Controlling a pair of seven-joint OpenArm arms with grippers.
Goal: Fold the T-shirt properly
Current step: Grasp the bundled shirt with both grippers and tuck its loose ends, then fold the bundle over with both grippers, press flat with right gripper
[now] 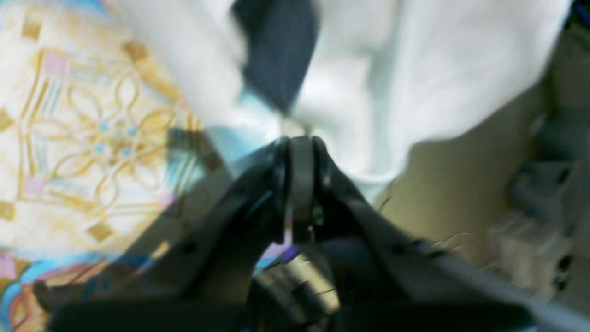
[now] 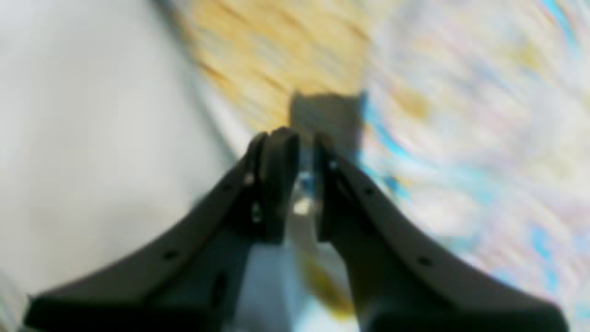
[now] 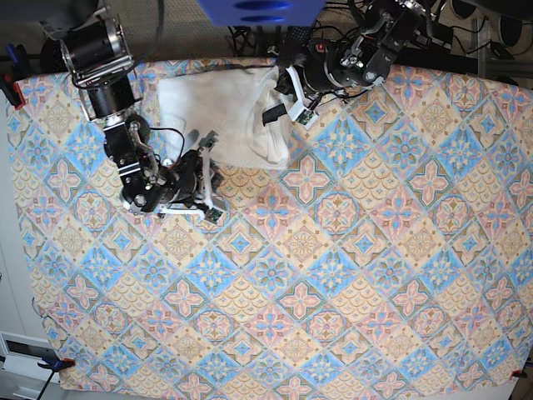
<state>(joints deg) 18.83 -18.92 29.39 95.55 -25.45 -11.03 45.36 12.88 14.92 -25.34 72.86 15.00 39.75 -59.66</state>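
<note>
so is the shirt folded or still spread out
Folded, loosely. The shirt is a compact, rumpled white bundle near the table's far edge, no sleeves spread. The left hand is shut on its edge.

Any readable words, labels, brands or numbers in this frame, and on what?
None can be read.
T-shirt: only plain white cloth shows, no print visible.
Patterned tablecloth: ornament only, no text.
Both wrist views: too blurred to show any lettering.

Patterned tablecloth (image 3: 350,275), blue object (image 3: 260,10) at far edge, orange clamp (image 3: 57,362) on near corner.
</note>
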